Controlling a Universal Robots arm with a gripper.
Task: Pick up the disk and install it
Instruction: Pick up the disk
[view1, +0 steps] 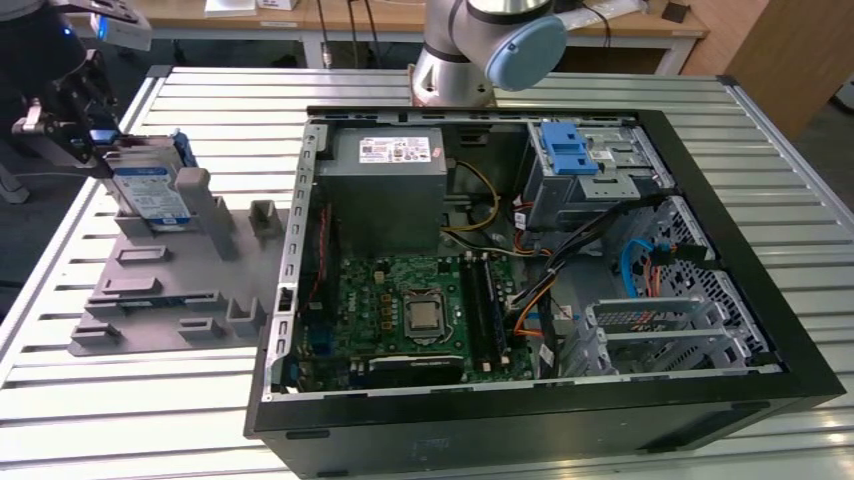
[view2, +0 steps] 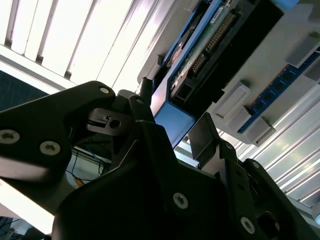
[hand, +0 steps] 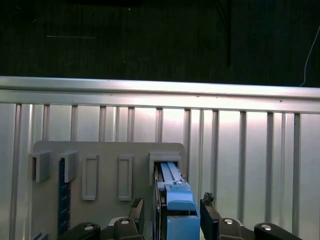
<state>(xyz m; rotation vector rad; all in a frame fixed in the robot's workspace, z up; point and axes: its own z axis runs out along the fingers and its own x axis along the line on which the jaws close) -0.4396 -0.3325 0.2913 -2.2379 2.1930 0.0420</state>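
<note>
The disk (view1: 150, 186), silver with a white-and-blue label and a blue carrier frame, stands on edge in a slot of the grey holder plate (view1: 160, 290) at the exterior view's left. My gripper (view1: 83, 140) is at the disk's outer end. In the first wrist view the two black fingers (hand: 138, 208) straddle the blue carrier end of the disk (hand: 179, 200) with small gaps on both sides, so the gripper (hand: 171, 205) is open. The second wrist view shows the disk's circuit-board side (view2: 210, 42) between the same fingertips (view2: 145, 95).
The open computer case (view1: 747, 290) lies on the slatted metal table (view1: 134, 420), with a blue-latched drive cage (view1: 577, 152) at its far right corner and a grey power supply (view1: 387, 175) beside it. The arm's base (view1: 454, 70) stands behind the case. The holder plate (hand: 100, 155) has several other slots.
</note>
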